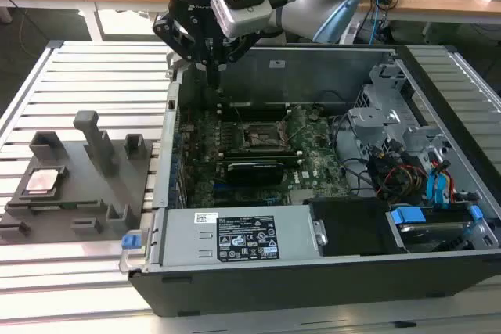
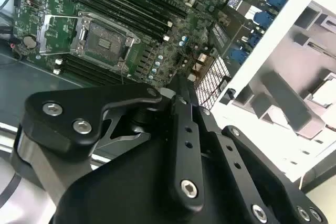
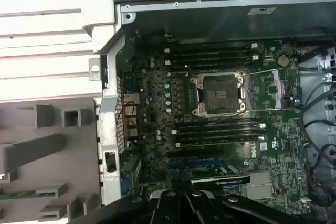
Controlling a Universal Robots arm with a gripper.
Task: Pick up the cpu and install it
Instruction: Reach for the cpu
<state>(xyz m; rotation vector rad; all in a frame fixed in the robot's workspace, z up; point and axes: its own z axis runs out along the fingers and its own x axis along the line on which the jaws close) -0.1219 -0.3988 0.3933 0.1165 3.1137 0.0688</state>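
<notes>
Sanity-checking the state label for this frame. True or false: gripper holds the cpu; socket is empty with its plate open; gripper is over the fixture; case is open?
1. The gripper holds the cpu. False: the cpu lies on the grey fixture, apart from the gripper.
2. The socket is empty with its plate open. True: the socket is bare and the plate is swung aside.
3. The gripper is over the fixture. False: it hangs above the case, near the wall on the exterior view's left.
4. The case is open. True: the motherboard is exposed.
</notes>
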